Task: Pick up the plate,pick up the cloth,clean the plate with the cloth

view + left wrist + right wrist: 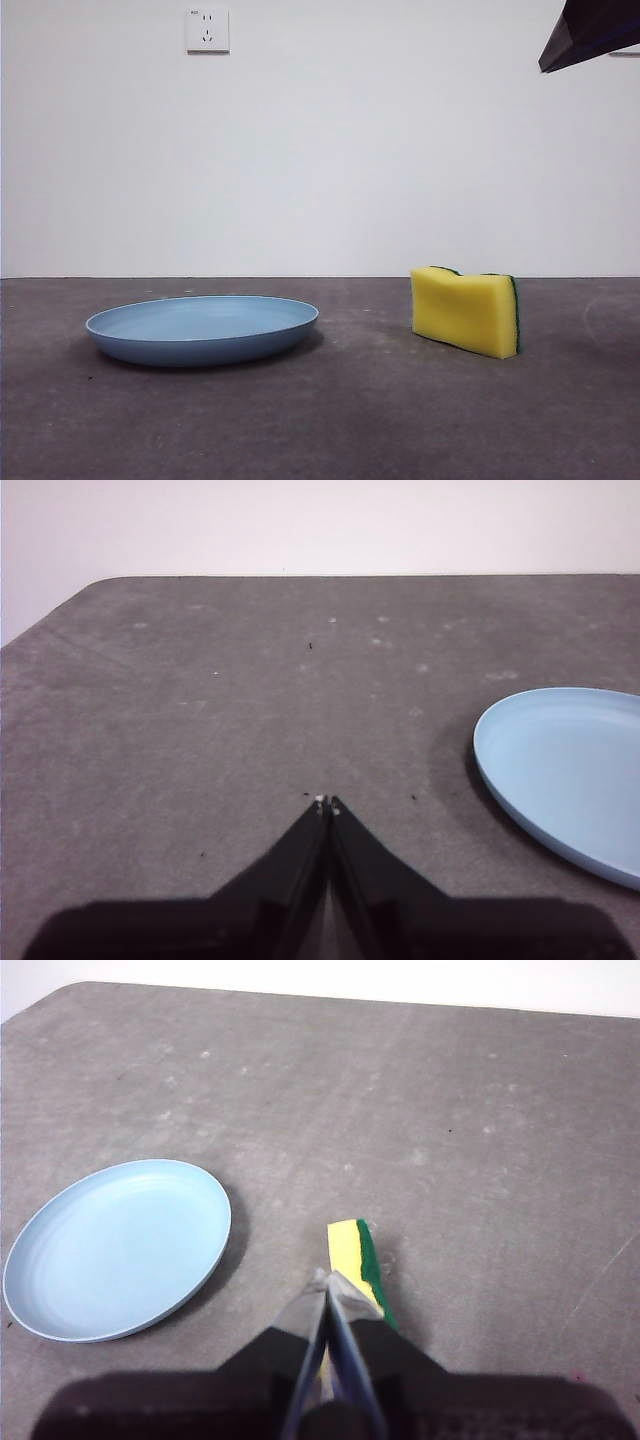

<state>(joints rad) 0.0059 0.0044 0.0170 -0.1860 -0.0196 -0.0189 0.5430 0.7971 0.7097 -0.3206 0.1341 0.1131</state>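
Observation:
The light-blue plate (203, 328) lies flat on the dark grey table, left of centre in the front view. It also shows in the left wrist view (570, 775) and in the right wrist view (118, 1246). The cloth is a yellow sponge with a green layer (466, 310), standing on edge to the right of the plate. My right gripper (327, 1280) is shut and empty, held above the sponge (355, 1255). It shows as a black tip (590, 33) at the top right of the front view. My left gripper (327, 802) is shut and empty, above bare table beside the plate.
The dark grey table (330, 420) runs back to a white wall with a socket (207, 30). The table's rounded far corner shows in the left wrist view (95, 588).

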